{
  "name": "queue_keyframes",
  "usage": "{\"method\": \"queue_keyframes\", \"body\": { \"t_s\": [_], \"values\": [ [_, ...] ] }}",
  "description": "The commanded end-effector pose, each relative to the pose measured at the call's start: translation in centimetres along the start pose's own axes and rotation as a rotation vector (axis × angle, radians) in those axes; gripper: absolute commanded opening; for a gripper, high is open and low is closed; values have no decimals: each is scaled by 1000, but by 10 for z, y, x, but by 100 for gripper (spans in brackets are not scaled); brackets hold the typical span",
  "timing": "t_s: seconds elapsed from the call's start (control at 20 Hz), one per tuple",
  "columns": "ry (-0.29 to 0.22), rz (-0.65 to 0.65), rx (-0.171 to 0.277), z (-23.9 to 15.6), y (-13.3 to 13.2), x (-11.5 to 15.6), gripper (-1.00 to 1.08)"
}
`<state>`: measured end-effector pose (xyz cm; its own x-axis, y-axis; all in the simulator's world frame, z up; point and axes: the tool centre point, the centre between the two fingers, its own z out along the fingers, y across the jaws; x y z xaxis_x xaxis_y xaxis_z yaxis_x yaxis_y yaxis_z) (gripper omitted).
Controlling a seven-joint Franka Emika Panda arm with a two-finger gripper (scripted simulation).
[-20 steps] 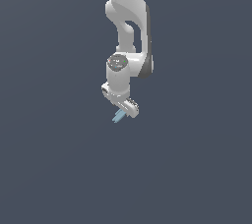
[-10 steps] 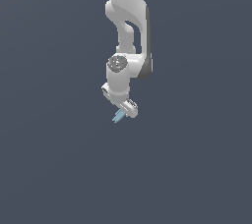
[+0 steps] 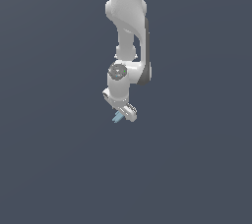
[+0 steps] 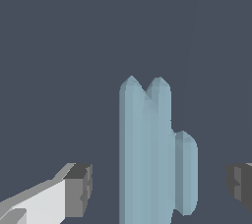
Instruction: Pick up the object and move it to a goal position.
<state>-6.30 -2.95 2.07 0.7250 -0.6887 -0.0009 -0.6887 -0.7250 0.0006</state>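
The arm has barely shifted over the last second; the bar [image 4: 147, 154] sits between the fingers [image 4: 78, 188], which stand spread and clear of it; the grasp looks not yet made.

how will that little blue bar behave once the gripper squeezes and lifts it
Probably stiff: the light-blue bar shows straight, hard-edged strips. Likely light, being tiny beside the gripper. It may twist or slip, though it sits roughly centred between the finger pads.

No readable text

Neither view carries any letters, numbers, labels or brand marks; the arm [image 3: 127, 46] and the bar [image 4: 147, 154] are plain.
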Motion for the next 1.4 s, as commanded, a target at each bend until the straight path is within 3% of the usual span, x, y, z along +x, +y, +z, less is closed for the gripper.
{"method": "queue_keyframes", "body": {
  "t_s": [0.0, 0.2, 0.25, 0.9, 1.35],
  "values": [
    [1, 1, 1, 8, 0, 0, 100],
    [1, 1, 1, 12, -1, 1, 100],
    [1, 1, 1, 12, -1, 1, -100],
    [0, 2, 1, 9, 2, 2, -100],
    [0, 2, 1, -24, 37, 25, -100]
  ]
}}
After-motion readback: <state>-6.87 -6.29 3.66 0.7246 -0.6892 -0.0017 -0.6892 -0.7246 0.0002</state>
